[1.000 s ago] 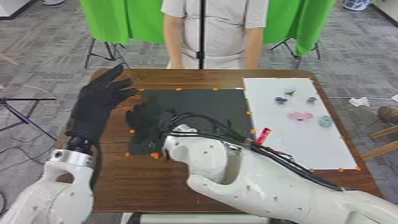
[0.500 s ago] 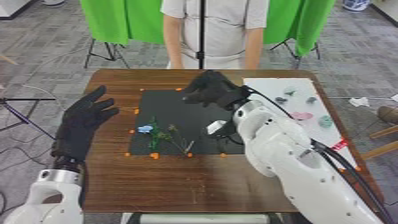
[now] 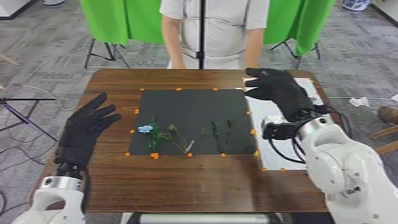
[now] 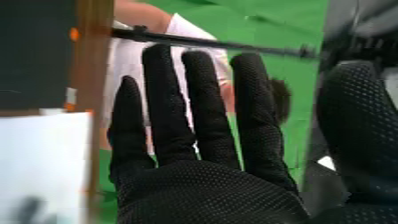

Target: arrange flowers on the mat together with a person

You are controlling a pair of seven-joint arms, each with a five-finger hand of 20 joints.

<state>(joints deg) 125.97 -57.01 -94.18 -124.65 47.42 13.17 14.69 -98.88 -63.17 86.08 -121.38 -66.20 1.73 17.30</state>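
2 green stems [image 3: 216, 131] nearer the right hand [image 3: 277, 89]

They lay on the black mat [image 3: 191, 107], to that hand's left and closer to the robot, long axes pointing away from it; the hand, empty and loosely spread, hung over the white sheet [image 3: 282, 162]; the left hand [image 3: 86, 122] was spread too

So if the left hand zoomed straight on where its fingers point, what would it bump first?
Probably the green cloth beyond the table. Up to there the way looks free for the left hand, though how high it hangs is hard to tell.
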